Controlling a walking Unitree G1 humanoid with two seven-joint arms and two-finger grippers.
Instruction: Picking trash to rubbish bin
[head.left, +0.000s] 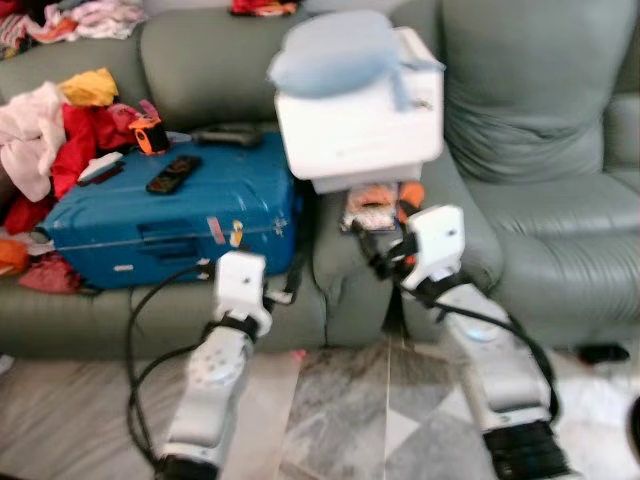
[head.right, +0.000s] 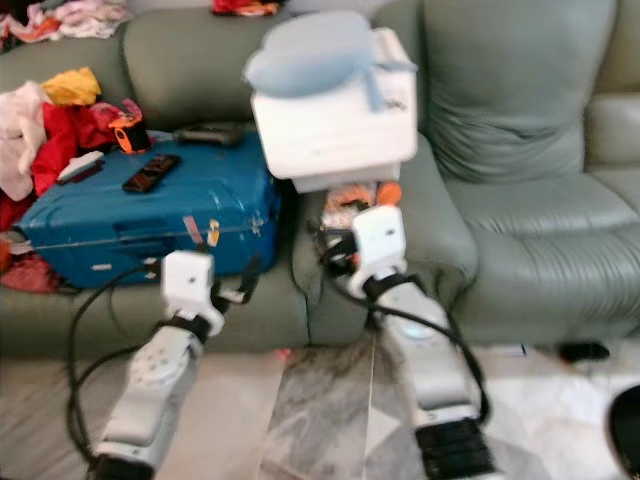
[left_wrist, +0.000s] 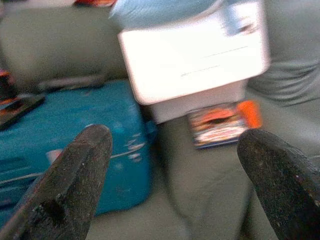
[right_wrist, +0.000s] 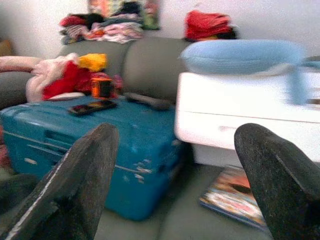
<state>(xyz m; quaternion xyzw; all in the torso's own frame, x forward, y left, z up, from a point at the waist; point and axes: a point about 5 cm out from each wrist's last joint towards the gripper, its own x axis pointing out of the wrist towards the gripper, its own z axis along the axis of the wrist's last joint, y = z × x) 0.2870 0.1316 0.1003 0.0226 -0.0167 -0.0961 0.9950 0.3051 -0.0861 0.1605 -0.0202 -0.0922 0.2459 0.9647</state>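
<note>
A colourful orange packet (head.left: 372, 208) lies flat on the sofa's armrest, partly under a white box (head.left: 360, 125). My right gripper (head.left: 383, 252) is just in front of and above the packet, not touching it. Its two black fingers (right_wrist: 75, 185) stand wide apart with nothing between them, and the packet (right_wrist: 235, 197) shows low between them. My left gripper (head.left: 283, 283) is lower, in front of the sofa by the blue suitcase (head.left: 170, 210). It is open too, with the packet (left_wrist: 222, 122) ahead of its fingers (left_wrist: 70, 185).
A pale blue cushion (head.left: 335, 50) rests on the white box. On the suitcase lie a dark remote (head.left: 172, 174) and an orange gadget (head.left: 148, 133). Clothes (head.left: 60, 130) are heaped on the sofa's left. A grey-green armchair (head.left: 540, 180) stands at the right, tiled floor below.
</note>
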